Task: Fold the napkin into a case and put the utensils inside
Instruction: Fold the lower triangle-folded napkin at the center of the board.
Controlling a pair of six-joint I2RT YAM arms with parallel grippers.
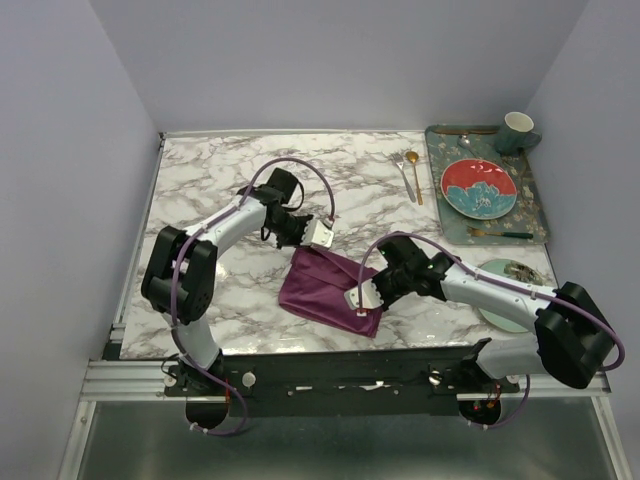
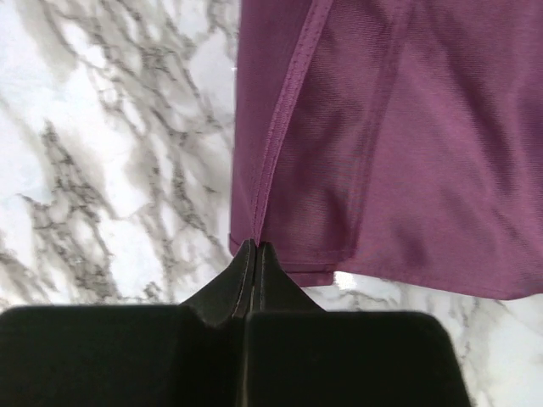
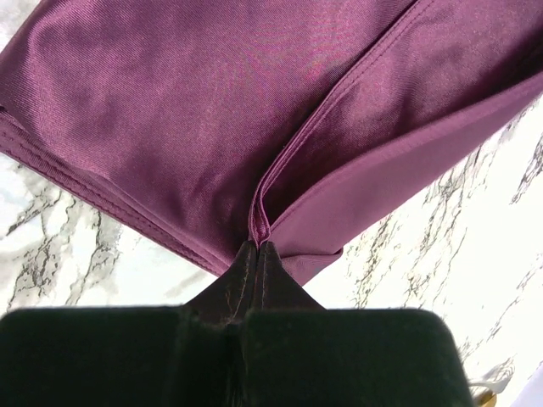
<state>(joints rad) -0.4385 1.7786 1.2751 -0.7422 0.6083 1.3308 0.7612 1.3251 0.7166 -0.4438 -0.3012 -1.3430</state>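
Folded napkin (image 1: 330,290) flat on worktop (image 1: 230,290), between both arms. Pinched at far edge by left pincer (image 1: 322,238), shut on a hem; pinched at near-right edge by right pincer (image 1: 358,298), likewise shut. Fork (image 1: 402,175), spoon (image 1: 413,178) close together, beside tray (image 1: 438,215).

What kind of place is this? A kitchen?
Probably a robot lab, not a kitchen: two robot arms bolted to a marble-patterned table, plain walls boxing it in, one tray of dishes.
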